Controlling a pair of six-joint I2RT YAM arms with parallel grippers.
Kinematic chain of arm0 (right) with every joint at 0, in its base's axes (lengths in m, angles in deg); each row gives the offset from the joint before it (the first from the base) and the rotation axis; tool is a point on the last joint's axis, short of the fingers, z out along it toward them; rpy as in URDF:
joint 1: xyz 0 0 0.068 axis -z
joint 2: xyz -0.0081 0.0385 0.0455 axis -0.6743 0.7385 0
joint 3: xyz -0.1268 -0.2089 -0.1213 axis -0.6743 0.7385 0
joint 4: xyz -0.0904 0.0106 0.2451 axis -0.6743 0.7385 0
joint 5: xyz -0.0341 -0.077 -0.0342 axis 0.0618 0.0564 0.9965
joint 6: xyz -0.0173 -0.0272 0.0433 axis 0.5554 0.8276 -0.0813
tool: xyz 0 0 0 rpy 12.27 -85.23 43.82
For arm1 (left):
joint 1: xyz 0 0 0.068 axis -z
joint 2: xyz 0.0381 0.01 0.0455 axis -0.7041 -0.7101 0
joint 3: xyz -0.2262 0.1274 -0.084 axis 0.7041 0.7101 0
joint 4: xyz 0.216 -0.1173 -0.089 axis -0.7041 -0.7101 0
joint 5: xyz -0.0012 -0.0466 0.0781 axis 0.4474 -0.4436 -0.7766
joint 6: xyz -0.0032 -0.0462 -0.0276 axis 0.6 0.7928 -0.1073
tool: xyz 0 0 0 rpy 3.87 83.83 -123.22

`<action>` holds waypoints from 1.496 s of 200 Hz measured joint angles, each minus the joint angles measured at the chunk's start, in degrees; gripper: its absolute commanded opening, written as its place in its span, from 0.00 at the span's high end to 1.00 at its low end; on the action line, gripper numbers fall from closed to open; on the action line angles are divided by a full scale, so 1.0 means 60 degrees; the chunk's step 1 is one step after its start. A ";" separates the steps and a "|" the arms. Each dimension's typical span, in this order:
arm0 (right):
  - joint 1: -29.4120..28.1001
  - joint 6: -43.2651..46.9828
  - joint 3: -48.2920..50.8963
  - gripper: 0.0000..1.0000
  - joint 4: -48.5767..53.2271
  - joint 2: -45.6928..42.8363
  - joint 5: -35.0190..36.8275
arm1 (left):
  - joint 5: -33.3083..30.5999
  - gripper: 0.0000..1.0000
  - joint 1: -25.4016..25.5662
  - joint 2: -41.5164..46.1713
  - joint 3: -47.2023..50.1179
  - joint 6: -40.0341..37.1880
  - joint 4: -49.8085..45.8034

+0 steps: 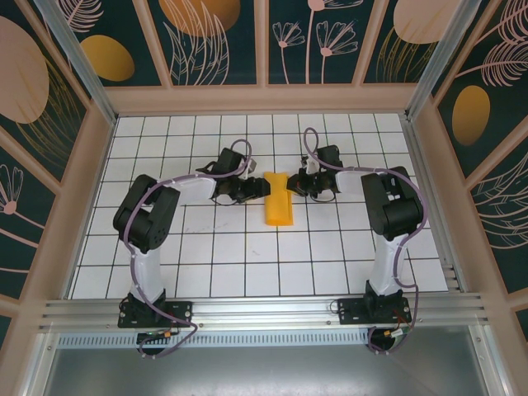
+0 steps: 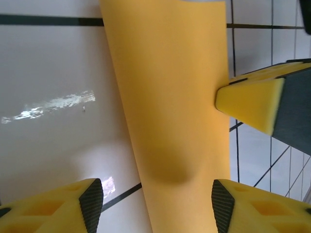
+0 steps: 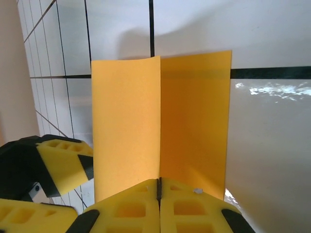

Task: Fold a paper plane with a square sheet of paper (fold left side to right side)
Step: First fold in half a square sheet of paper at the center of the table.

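The orange-yellow square sheet of paper [image 1: 279, 198] lies mid-table as a narrow doubled strip. In the right wrist view its upper flap [image 3: 126, 126] rises over the shadowed lower layer [image 3: 194, 121], and the flap's free edge runs straight into the seam of my right gripper [image 3: 159, 187], which is shut on it. In the top view the right gripper [image 1: 304, 186] sits at the strip's right edge. My left gripper [image 1: 247, 191] is at its left edge, open, its two fingertips [image 2: 92, 201] straddling the bulging paper [image 2: 170, 121]. The paper plane is unfinished.
White gridded tabletop [image 1: 214, 256] inside a wooden frame with dark floral wall panels [image 1: 206, 33]. The right gripper's yellow finger [image 2: 252, 104] touches the paper's edge in the left wrist view. An aluminium rail [image 1: 264, 309] carries both arm bases.
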 measured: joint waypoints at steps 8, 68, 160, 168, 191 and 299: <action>0.0000 0.0036 0.0000 0.91 0.0000 0.0000 0.0025 | -0.0025 0.43 0.0058 -0.0124 -0.0091 0.0029 -0.0011; 0.0051 0.0208 0.0004 0.61 0.0175 -0.0379 0.0153 | -0.0204 0.51 0.0288 -0.0579 -0.0517 0.0066 -0.0262; 0.0849 0.1198 0.0871 0.45 0.1381 -0.2288 0.2266 | -0.0969 0.47 0.0612 -0.0918 -0.1555 0.0018 -0.1639; 0.0871 0.1213 0.0958 0.45 0.1464 -0.2288 0.2342 | -0.1093 0.47 0.0656 -0.0951 -0.1665 -0.0018 -0.1781; 0.0874 0.1337 0.1082 0.44 0.1610 -0.2288 0.2503 | -0.1381 0.46 0.0772 -0.1027 -0.1920 -0.0135 -0.2153; 0.0874 0.1370 0.1359 0.41 0.1603 -0.2288 0.2521 | -0.1949 0.42 0.1035 -0.1490 -0.3016 -0.0605 -0.3508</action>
